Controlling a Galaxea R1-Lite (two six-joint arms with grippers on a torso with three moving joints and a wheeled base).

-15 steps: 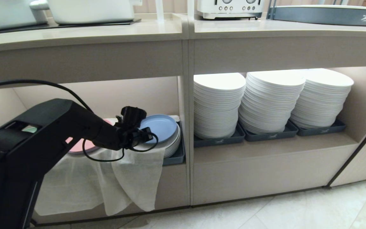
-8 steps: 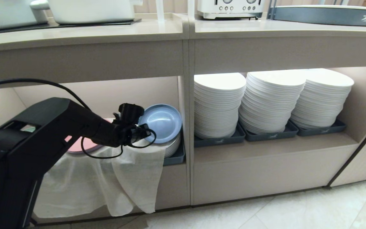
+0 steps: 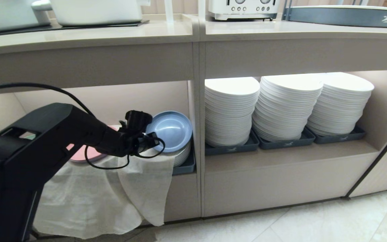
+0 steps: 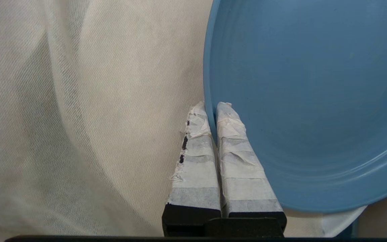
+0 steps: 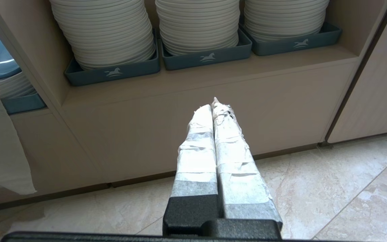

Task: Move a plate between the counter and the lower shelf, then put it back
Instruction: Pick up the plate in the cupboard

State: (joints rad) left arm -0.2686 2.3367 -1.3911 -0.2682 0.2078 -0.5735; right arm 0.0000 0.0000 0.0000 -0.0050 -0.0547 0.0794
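At the far left we see our black left arm [image 3: 45,134] reaching into the lower shelf [image 3: 113,97], a beige open compartment under the long beige counter [image 3: 113,33]. A thin white cloth [image 3: 89,198] drapes over the shelf's front lip and hangs down the cabinet face, just below the arm. Behind the arm, a round pink plate [image 3: 86,153] lies on the cloth, mostly hidden. Our left gripper [image 4: 212,111] has its taped fingers pressed together on the near rim of the round light-blue matte plate [image 3: 170,129], one finger on each face of the rim. The plate is tilted, its far edge raised, its hollow facing us, over a low stack of white plates [image 3: 181,155] in a grey tray [image 3: 186,166]. The compartment's side wall stands just beside the plate on its right.

Past that divider, three tall stacks of white plates [image 3: 284,107] sit in grey trays in the next compartment. On the counter above stand a white basin-like vessel [image 3: 96,11], a white toaster [image 3: 244,8] and a large grey tray [image 3: 344,15].

Our right gripper [image 5: 215,106] hangs low over the pale tiled floor [image 5: 331,188], its taped fingers closed together with nothing between them, pointing at the cabinet base.
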